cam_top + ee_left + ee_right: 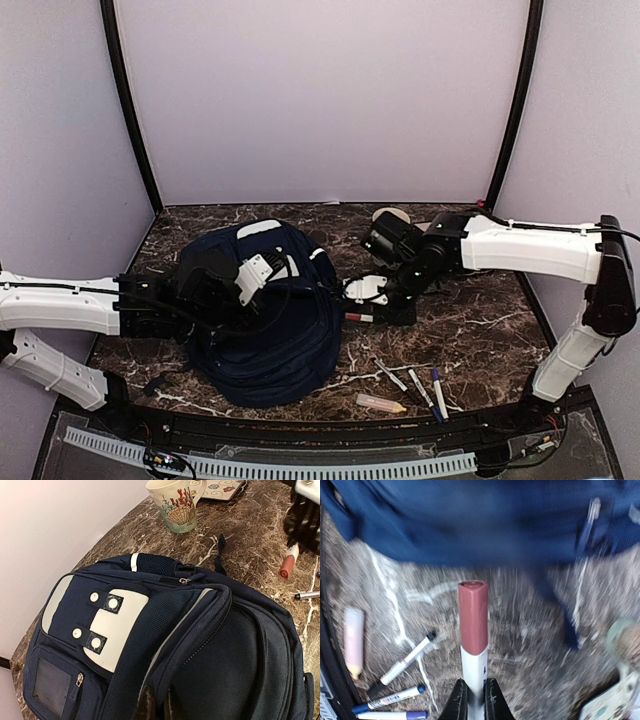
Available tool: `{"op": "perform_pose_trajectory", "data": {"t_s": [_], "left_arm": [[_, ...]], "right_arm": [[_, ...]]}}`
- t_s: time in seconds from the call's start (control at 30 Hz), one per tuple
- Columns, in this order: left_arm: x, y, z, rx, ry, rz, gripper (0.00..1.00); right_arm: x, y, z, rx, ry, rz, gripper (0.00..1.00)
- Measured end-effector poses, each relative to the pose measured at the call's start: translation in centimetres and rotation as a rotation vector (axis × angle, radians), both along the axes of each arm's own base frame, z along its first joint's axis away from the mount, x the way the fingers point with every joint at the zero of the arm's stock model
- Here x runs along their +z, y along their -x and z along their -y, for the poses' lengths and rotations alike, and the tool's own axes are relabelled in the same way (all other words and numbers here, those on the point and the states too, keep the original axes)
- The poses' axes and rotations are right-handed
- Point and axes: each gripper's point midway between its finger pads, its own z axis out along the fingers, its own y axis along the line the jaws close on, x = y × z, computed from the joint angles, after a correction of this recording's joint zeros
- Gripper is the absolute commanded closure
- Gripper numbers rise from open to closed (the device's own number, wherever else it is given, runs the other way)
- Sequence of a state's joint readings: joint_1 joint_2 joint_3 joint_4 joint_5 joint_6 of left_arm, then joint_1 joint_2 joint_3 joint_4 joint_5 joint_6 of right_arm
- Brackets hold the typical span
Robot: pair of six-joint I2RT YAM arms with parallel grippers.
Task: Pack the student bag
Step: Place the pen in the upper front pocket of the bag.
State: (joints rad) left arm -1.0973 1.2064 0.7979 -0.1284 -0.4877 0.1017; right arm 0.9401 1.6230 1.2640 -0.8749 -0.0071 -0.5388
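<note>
One student bag (290,350), contents hidden, right end effector (474,689) pinching marker (473,625)

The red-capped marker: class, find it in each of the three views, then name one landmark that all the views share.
Top external: the red-capped marker lies mid-picture, just right of the student bag.
Left wrist: its red cap shows at the upper right edge, beyond the bag.
Right wrist: it stands at centre, clamped in the right gripper.
Shared landmark: the bag.
</note>
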Motion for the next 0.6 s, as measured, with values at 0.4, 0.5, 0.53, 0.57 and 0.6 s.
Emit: {"op": "perform_pose_trajectory", "data": {"t_s": [0.4, 0.5, 0.53, 0.57, 0.6], "left_arm": [[0.9, -0.5, -0.5, 0.018, 0.083, -0.047, 1.0], [1.5, -0.7, -0.6, 0.021, 0.095, -0.056, 1.0], [1.7, -0.8, -0.6, 0.021, 0.097, -0.059, 1.0], [2.0, -0.8, -0.5, 0.019, 0.102, -0.061, 1.0], [2.3, -0.9, -0.5, 0.018, 0.108, -0.061, 1.0]], "right_arm": [[7.0, 4.9, -11.3, 0.418, -0.102, 0.261, 0.96], [4.9, 5.5, -12.9, 0.487, -0.044, 0.335, 0.96], [4.2, 5.5, -13.4, 0.505, -0.025, 0.36, 0.96], [3.6, 5.5, -14.0, 0.523, -0.006, 0.388, 0.96], [3.1, 5.5, -14.5, 0.532, 0.004, 0.409, 0.96]]}}
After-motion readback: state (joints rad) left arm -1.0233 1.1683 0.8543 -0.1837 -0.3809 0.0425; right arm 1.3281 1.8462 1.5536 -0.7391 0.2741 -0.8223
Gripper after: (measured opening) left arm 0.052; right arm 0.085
